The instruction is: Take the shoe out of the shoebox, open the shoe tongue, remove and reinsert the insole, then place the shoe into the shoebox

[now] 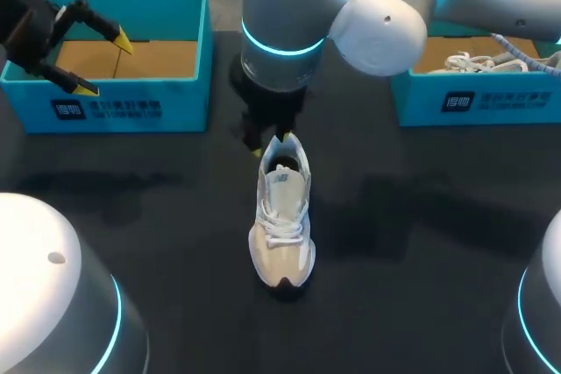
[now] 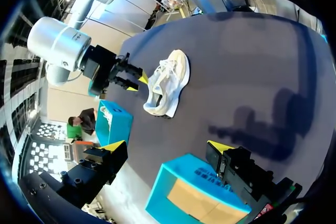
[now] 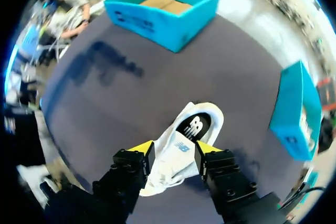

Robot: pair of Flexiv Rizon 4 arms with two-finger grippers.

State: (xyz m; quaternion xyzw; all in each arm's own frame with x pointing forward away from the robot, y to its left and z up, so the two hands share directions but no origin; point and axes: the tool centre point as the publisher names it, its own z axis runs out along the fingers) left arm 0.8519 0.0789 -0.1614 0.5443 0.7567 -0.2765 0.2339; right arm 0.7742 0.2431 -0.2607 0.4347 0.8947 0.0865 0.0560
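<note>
A white and beige laced shoe [image 1: 282,216] stands upright in the middle of the black table, toe toward the near edge. My right gripper [image 1: 270,144] hangs over its heel end. In the right wrist view the shoe [image 3: 184,145] lies between and under the yellow tips of that gripper [image 3: 173,149], whose fingers stand open on either side of the collar. My left gripper [image 1: 105,65] hovers wide open over the empty blue shoebox [image 1: 131,98] at the back left, holding nothing. The left wrist view shows the shoe [image 2: 168,82] far ahead of its own gripper [image 2: 167,146], with that box [image 2: 178,182] below.
A second blue shoebox [image 1: 473,98] at the back right holds another white shoe [image 1: 478,60]. The table [image 1: 131,208] is bare black on both sides of the standing shoe. My arms' white bases fill the near corners.
</note>
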